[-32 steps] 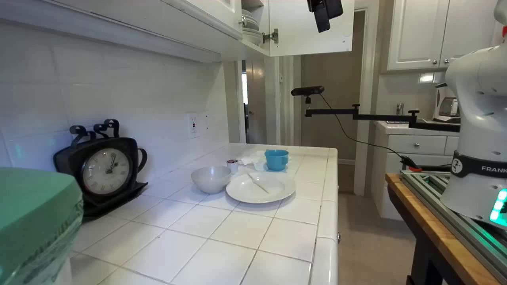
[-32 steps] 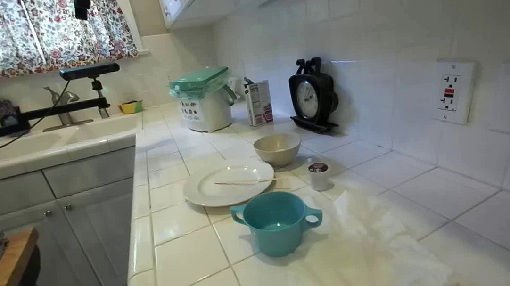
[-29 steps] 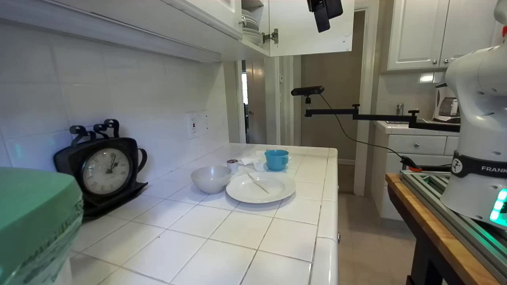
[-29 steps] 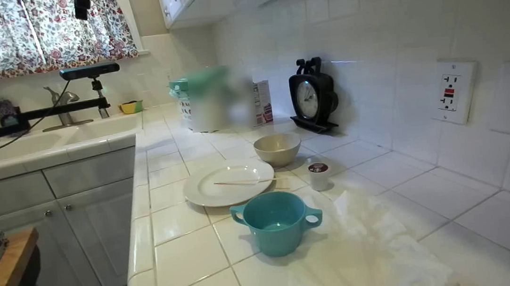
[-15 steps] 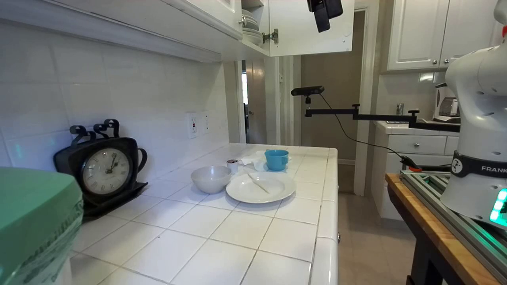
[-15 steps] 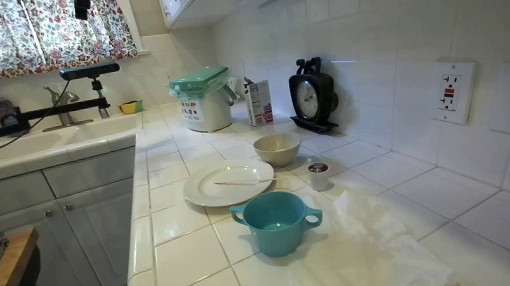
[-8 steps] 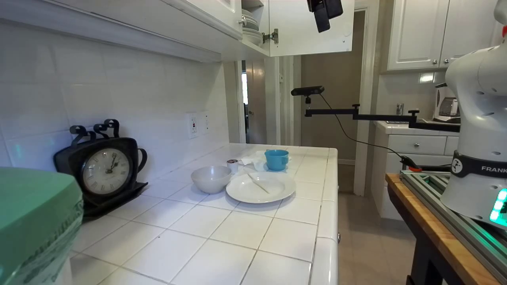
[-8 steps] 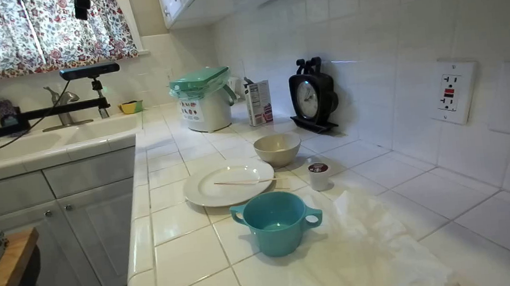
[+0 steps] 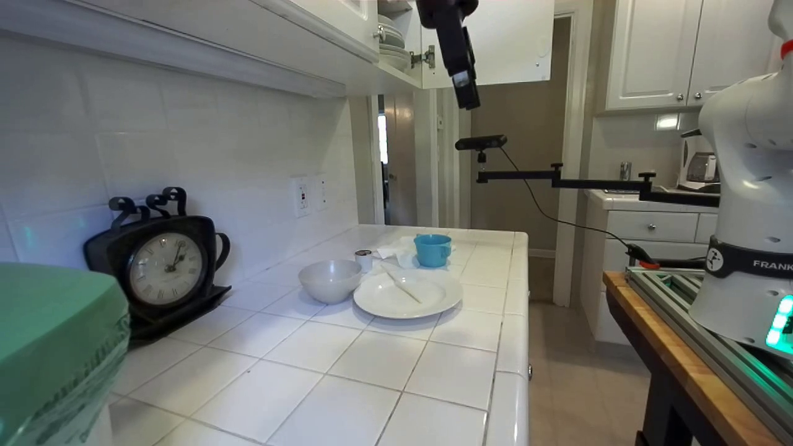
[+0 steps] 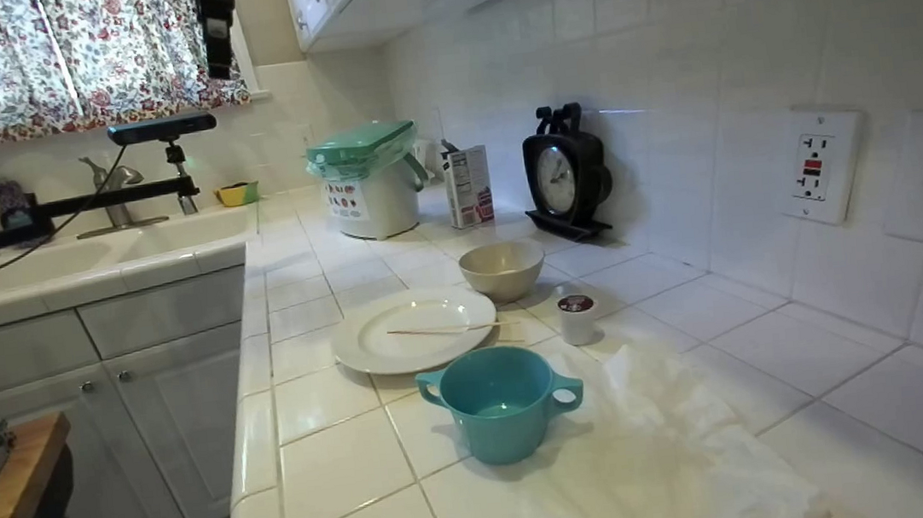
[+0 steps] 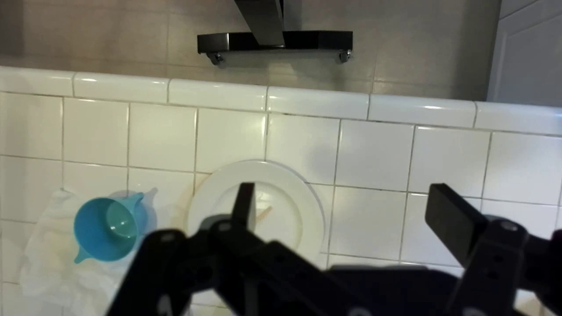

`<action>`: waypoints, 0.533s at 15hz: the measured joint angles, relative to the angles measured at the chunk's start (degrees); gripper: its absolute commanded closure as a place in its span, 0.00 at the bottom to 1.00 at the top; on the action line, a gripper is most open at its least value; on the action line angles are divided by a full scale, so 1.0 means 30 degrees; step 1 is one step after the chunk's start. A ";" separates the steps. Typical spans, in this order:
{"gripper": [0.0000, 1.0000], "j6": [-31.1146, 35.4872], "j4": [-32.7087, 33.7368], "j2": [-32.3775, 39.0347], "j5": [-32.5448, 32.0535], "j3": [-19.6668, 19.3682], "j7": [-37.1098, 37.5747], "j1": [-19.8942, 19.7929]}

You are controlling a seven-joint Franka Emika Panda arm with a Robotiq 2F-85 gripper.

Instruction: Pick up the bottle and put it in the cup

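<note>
No clear bottle shape shows. A small white tub with a dark red lid (image 10: pixel 578 322) stands on the counter beside the bowl, and also shows in an exterior view (image 9: pixel 363 261). The teal cup (image 10: pixel 502 418) with two handles stands upright in front of the plate; the inside that shows holds nothing. The cup is also at the left of the wrist view (image 11: pixel 106 228). My gripper (image 11: pixel 342 186) is open and holds nothing, with its fingers wide apart. It hangs high above the counter (image 9: pixel 466 102), well over the plate's height. The tub is not visible in the wrist view.
A white plate (image 10: pixel 368 346) with a thin stick (image 10: pixel 443 329) lies beside a white bowl (image 10: pixel 503 276). Crumpled paper (image 10: pixel 678 442) lies by the cup. A black clock (image 9: pixel 161 266), a green-lidded bin (image 10: pixel 373 191), an open cabinet door (image 9: pixel 508 56) and a camera arm (image 9: pixel 595 184) surround the counter.
My gripper held still in the earlier frames. It has now come down and across over the counter. The things on the counter have not moved.
</note>
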 measured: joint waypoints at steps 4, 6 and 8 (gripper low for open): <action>0.00 0.2570 -0.1344 0.0524 -0.0102 -0.1085 -0.0009 -0.0756; 0.00 0.3913 -0.2022 0.0788 -0.0215 -0.1480 -0.0079 -0.1030; 0.00 0.4955 -0.2547 0.1075 -0.0489 -0.1713 -0.0165 -0.1120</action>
